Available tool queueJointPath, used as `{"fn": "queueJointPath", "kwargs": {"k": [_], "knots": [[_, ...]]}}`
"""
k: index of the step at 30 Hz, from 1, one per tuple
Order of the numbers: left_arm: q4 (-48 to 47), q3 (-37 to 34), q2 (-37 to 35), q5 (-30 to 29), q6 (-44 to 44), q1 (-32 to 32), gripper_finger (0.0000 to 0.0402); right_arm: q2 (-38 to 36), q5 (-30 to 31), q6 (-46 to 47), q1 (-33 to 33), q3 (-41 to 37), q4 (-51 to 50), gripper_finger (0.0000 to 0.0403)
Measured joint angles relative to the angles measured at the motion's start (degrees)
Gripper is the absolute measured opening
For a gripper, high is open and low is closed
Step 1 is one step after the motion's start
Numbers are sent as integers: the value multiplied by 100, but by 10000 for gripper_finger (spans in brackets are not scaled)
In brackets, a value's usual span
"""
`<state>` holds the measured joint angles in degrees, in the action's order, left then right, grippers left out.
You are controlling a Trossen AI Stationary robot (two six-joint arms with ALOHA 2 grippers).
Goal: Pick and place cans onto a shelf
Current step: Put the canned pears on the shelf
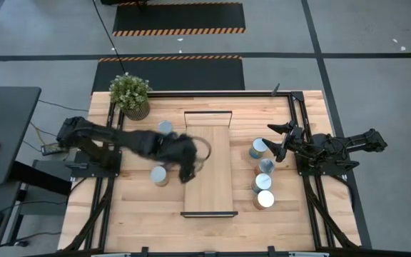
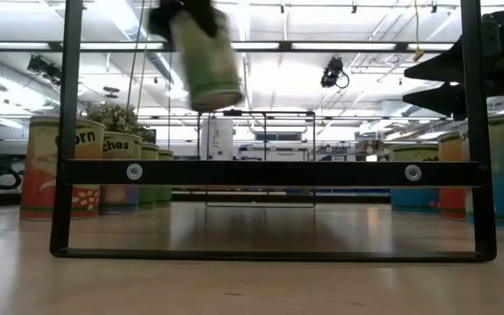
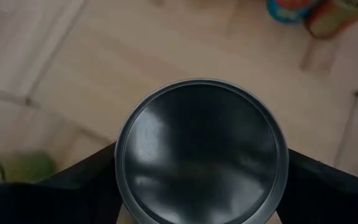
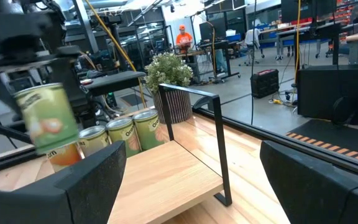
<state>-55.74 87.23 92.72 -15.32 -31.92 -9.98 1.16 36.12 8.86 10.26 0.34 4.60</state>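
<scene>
The left gripper point(image 1: 188, 158) holds a green-labelled can point(image 2: 205, 59) in its jaws, lifted clear above the left edge of the shelf point(image 1: 212, 178). Other cans stand on the tabletop point(image 1: 141, 207): four left of the shelf point(image 1: 161, 175), four to its right point(image 1: 262, 182). The right gripper point(image 1: 275, 139) waits near those four, jaws wide and empty
</scene>
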Motion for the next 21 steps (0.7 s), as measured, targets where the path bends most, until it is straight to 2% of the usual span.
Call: {"fn": "queueJointPath", "kwargs": {"k": [8,16,21], "knots": [[-168,1071,1117,553,1219,1217,324,1,0,-1,1,1,0,378],[-705,2448,2435,764,2085,1708,324,0,2,0,1,0,0,378],[-626,2807,2808,794,2416,1899,328,1,1,0,0,0,0,378]]}}
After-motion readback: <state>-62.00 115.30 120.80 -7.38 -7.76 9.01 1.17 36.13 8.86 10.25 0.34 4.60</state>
